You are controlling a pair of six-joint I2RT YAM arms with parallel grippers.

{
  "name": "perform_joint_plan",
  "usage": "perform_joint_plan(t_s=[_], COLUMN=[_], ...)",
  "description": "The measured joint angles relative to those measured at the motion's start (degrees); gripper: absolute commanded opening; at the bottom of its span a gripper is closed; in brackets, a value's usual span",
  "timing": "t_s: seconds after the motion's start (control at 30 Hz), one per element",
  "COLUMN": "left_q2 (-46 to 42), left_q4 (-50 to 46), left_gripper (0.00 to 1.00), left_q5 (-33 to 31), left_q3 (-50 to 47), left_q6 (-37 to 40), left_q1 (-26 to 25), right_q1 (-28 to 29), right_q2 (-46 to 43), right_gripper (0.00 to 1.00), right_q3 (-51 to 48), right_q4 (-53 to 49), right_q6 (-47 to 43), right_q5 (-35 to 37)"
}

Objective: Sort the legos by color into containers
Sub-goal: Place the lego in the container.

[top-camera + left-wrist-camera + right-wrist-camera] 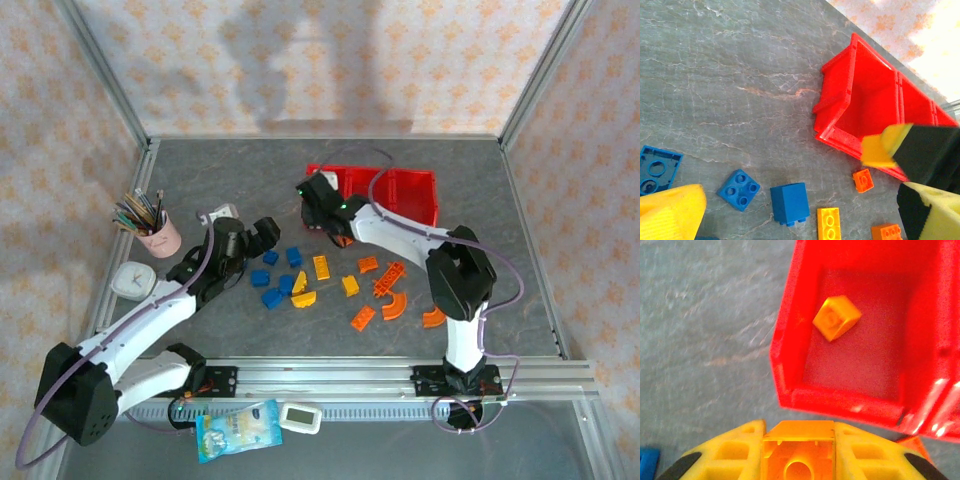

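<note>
Your right gripper has its two yellow fingers squeezed tight on an orange block. It holds the block just outside the near wall of the red containers, at their left end. One orange piece lies at a slant inside that left bin. The containers sit near the far edge of the table, a bit right of the middle.

The other legos lie loose in the middle of the table, between the containers and the near edge. The blue legos are on the left of the bunch. The yellow legos are in the middle. The orange legos are on the right.

Your left gripper is just left of the blue legos. Its fingers are wide apart and hold nothing.

A pink cup full of pencils stands near the left edge of the table. A small white clock lies just in front of it. A blue packet and a white timer lie past the near edge, by the arm bases. The print on the packet is too small to read, and so is the timer's screen.
</note>
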Motion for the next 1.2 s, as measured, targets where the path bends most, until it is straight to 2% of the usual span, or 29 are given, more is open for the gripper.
perform_joint_plan(t_s=[0.23,0.63,0.97,1.2], left_q2=[4.96,11.1,13.03,13.03], left_q4=[1.36,4.31,5.14,5.55], left_gripper=[0.99,0.99,0.99,0.99], left_q5=[1.36,1.73,2.34,2.84], left_q3=[2.99,6.51,6.67,6.69], left_q6=[1.31,3.17,3.32,3.34], left_q1=[0.0,0.83,1.79,1.88], right_q1=[-5.51,-8.81,-9.25,-9.27], right_q2=[6.05,19.89,23.47,23.47], right_gripper=[0.3,0.31,0.39,0.49], right_q3=[10.6,24.26,26.58,26.84], right_q4=[-1.46,-3.06,-3.04,-2.99], right_q6=[-2.71,-6.73,-8.07,-9.25], right_q5=[2.01,3.23,3.17,3.13])
